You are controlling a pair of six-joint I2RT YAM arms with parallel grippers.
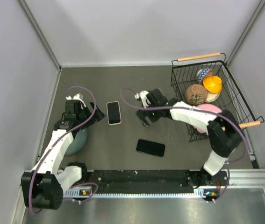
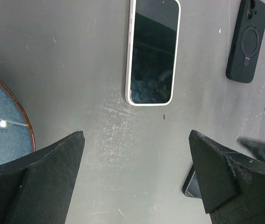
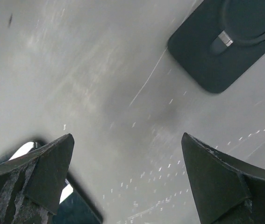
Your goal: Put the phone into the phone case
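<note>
A phone (image 1: 114, 113) (image 2: 153, 51) with a white rim lies screen up on the grey table. A black phone case (image 2: 247, 39) (image 3: 225, 42) lies to its right, back side up, with its ring showing. In the top view the right arm hides the case. A second, black phone (image 1: 150, 147) (image 2: 191, 185) (image 3: 74, 210) lies nearer the arms. My left gripper (image 1: 80, 116) (image 2: 136, 137) hangs open over bare table, short of the white-rimmed phone. My right gripper (image 1: 146, 116) (image 3: 126, 137) is open too, over bare table between the case and the black phone.
A blue plate (image 1: 78, 140) (image 2: 1, 130) sits under the left arm. At the back right stands a wire basket (image 1: 174, 74) with wooden handles, holding a yellow bowl (image 1: 212, 84), a brown bowl (image 1: 196, 94) and other items. Grey walls close in the table.
</note>
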